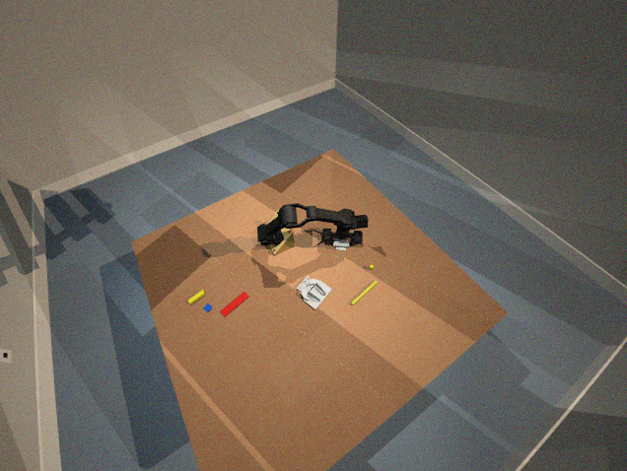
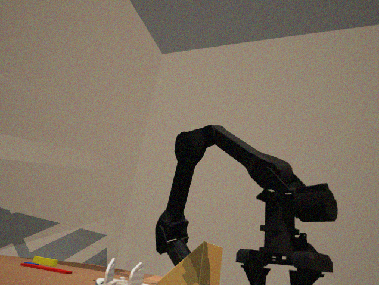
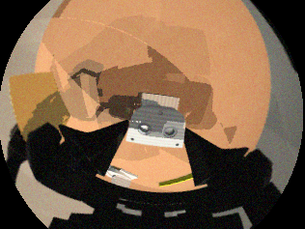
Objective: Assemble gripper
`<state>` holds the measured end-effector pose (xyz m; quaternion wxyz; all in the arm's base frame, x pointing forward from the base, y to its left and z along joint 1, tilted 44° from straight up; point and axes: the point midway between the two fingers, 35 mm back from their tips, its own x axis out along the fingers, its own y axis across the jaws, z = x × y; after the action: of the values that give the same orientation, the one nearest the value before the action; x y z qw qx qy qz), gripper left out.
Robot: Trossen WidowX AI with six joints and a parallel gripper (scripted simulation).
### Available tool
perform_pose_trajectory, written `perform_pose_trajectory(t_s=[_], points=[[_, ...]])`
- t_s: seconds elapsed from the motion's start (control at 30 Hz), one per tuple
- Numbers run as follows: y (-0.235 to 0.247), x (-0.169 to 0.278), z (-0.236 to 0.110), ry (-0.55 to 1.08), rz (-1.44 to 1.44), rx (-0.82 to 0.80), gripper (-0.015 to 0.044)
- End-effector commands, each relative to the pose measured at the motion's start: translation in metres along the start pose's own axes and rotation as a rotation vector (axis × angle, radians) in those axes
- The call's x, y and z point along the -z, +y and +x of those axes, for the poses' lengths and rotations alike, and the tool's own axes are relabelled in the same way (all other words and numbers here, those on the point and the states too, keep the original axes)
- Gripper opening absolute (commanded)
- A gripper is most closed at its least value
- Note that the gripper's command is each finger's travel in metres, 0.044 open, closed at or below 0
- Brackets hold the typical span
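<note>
Evidently, gripper (image 1: 342, 237) (image 2: 277, 283) (image 3: 156, 126) spread wide, nothing in its grasp, fingers pointing down, housing plate (image 1: 341, 244) (image 3: 156, 126) between them in wrist view.

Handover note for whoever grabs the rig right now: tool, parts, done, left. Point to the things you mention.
Tool (image 2: 277, 283) (image 3: 156, 126): open, over the white plate (image 1: 341, 244) (image 3: 156, 122), nothing gripped.
Plate: on the table by the arm, apart from the base.
Base (image 1: 314, 293) (image 2: 100, 281): on the table, both jaws (image 2: 109, 272) (image 2: 136, 273) standing on it.
Done: jaws look placed; tooth mesh can't be confirmed.
Left: check mesh, grip plate, lower it level onto the stubs, let go, back away.
</note>
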<state>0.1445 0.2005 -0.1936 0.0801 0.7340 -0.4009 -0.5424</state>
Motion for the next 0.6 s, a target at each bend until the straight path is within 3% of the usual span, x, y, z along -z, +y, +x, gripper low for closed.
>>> perform_pose_trajectory(t_s=[0.0, 0.2, 0.57], points=[[0.0, 0.0, 0.0, 0.0, 0.0, 0.0, 0.0387], [0.0, 0.0, 0.0, 0.0, 0.0, 0.0, 0.0351], [-0.0002, 0.0, -0.002, 0.0, 0.0, 0.0, 0.0351]])
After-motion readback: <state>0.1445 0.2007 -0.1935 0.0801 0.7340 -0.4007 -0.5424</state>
